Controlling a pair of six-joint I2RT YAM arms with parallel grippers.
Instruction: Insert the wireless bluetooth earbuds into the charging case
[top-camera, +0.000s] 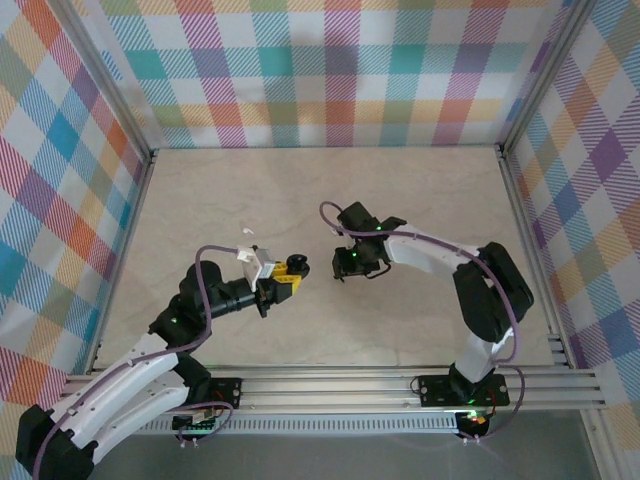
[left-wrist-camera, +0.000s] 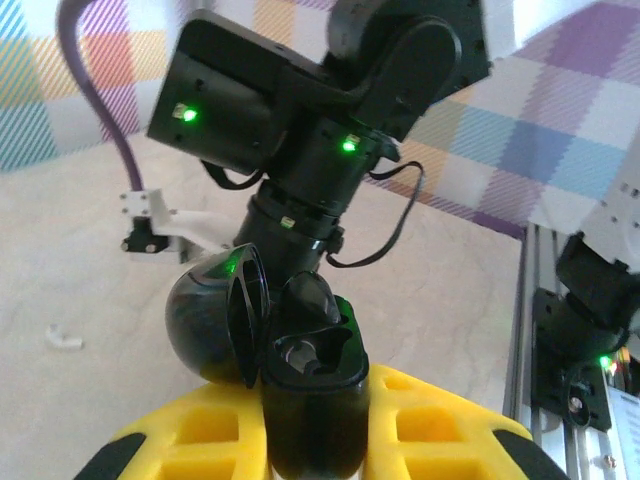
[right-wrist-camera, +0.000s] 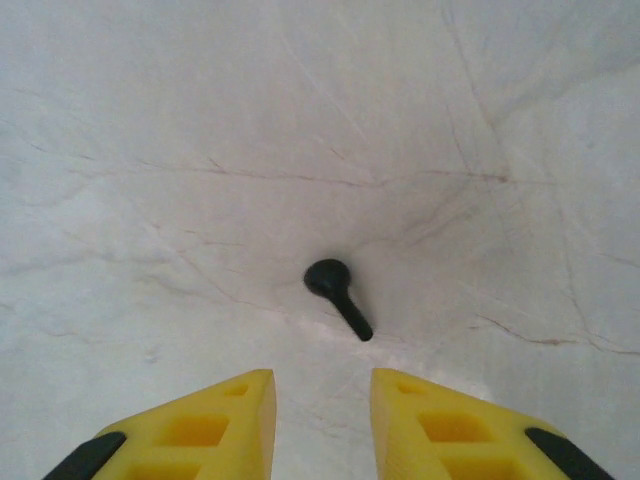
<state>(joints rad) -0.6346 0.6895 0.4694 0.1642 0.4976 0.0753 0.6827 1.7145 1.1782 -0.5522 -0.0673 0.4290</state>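
Observation:
The charging case (left-wrist-camera: 312, 400) looks glossy black here, not white. It stands upright with its lid (left-wrist-camera: 205, 320) swung open to the left, and my left gripper (left-wrist-camera: 312, 420) is shut on its body. One socket looks empty; a dark glossy shape in the other may be an earbud, I cannot tell. From above, the case (top-camera: 297, 265) sits at the left gripper's (top-camera: 290, 273) tip. One black earbud (right-wrist-camera: 336, 293) lies on the table, stem pointing down-right. My right gripper (right-wrist-camera: 322, 385) hovers open just short of it, and stands close to the right of the case (top-camera: 345, 266).
The right arm's wrist (left-wrist-camera: 300, 110) hangs close in front of the held case. A small white speck (left-wrist-camera: 62, 338) lies on the beige tabletop (top-camera: 420, 200). Plaid walls enclose the table, with an aluminium rail (top-camera: 400, 385) along the near edge.

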